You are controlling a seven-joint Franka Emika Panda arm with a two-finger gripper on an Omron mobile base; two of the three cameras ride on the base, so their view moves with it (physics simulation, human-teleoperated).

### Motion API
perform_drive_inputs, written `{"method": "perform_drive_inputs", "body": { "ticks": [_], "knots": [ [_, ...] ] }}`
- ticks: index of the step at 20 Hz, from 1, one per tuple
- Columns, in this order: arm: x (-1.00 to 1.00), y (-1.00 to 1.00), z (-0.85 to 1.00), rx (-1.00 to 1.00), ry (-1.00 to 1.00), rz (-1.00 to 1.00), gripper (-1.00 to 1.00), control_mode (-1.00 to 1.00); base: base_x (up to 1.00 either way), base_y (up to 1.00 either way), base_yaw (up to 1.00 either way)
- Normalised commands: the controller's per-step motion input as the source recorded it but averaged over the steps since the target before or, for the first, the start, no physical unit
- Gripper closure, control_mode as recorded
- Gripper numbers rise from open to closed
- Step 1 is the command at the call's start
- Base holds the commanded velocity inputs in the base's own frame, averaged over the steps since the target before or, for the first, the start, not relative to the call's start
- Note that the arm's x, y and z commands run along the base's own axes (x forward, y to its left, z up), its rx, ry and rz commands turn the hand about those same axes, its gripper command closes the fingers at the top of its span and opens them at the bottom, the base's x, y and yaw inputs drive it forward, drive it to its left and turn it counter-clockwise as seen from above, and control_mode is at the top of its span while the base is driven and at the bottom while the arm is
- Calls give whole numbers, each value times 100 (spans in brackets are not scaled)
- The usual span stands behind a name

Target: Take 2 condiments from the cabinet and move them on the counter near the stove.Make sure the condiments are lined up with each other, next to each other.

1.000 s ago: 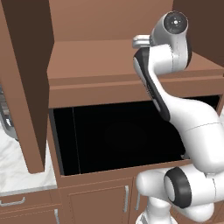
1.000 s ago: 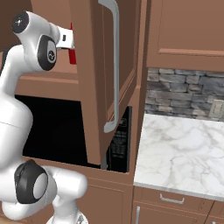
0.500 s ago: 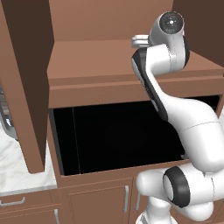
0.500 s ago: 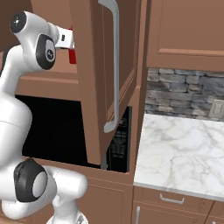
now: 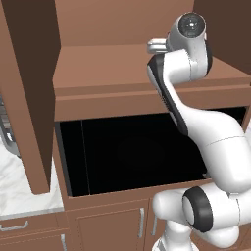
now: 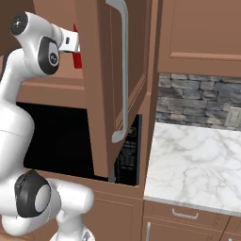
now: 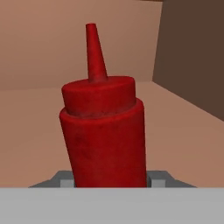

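The red squeeze bottle [image 7: 103, 131] with its pointed nozzle stands on the bare wooden shelf [image 5: 98, 63] of the open cabinet, slightly tilted in the hand view. My gripper [image 7: 111, 179] is shut on it, its grey fingertips [image 7: 65, 178] pressing against both sides of the bottle's lower body. From the right base view the gripper [image 6: 74, 43] reaches into the cabinet with the red bottle [image 6: 77, 60] at its tip, partly hidden by the open door [image 6: 99, 94]. In the left base view the hand [image 5: 156, 46] sits over the shelf's right part. The stove is out of view.
The door's long silver handle [image 6: 123, 70] hangs just right of the arm. A black built-in microwave sits under the cabinet. White marble counter [image 6: 197, 160] lies to the right below a stone backsplash [image 6: 197, 101]; another door [image 5: 29, 98] stands open at the left.
The fingers have closed from wide open onto the red bottle. The arm and the base have hardly moved.
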Motion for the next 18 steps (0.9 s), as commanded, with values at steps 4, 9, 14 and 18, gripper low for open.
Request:
{"method": "perform_drive_inputs", "body": {
  "ticks": [4, 9, 14, 18],
  "knots": [
    [0, 0, 0, 0, 0, 0, 100, -100, 0, 0, 0],
    [-26, 0, 0, 0, 0, 0, 100, -100, 0, 0, 0],
    [-97, 9, -6, -4, -3, 0, 100, -100, 0, 0, 0],
    [-100, 18, 0, -2, -3, 1, 100, -100, 0, 0, 0]
  ]
}}
